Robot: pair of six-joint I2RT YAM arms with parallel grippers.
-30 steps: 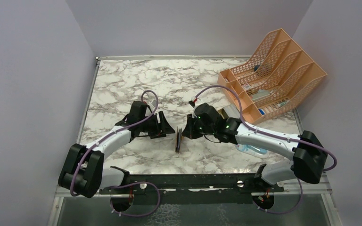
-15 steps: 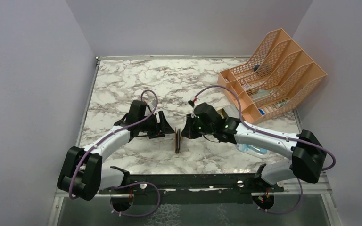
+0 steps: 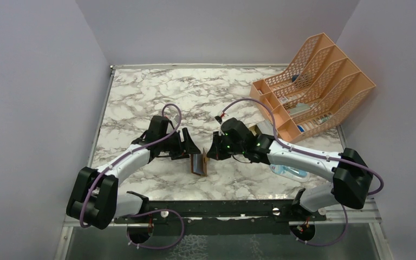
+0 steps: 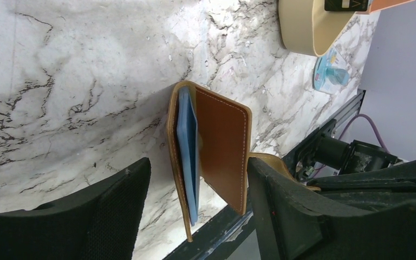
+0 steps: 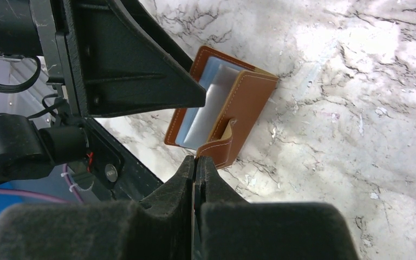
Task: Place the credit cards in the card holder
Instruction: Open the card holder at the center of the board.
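Note:
The brown leather card holder [image 3: 197,164] stands on edge on the marble table, between the two grippers. In the left wrist view the card holder [image 4: 222,143] is partly open, with blue-grey sleeve edges showing inside. My left gripper [image 4: 197,168] is open, its fingers on either side of the holder, not pressing it. In the right wrist view pale plastic sleeves show in the holder [image 5: 252,97]. My right gripper [image 5: 195,160] is shut, pinching the holder's strap at its fingertips. The right gripper [image 3: 212,153] sits just right of the holder.
An orange mesh file rack [image 3: 314,81] stands at the back right. A tan tray [image 4: 303,27] and a blue-and-clear packet [image 4: 329,71] lie right of the holder. The black base rail [image 3: 211,208] runs along the near table edge.
The card holder, earlier seen thin and edge-on, has swung open wider towards the left gripper. The right gripper has shifted slightly left. The left jaws opened a little.

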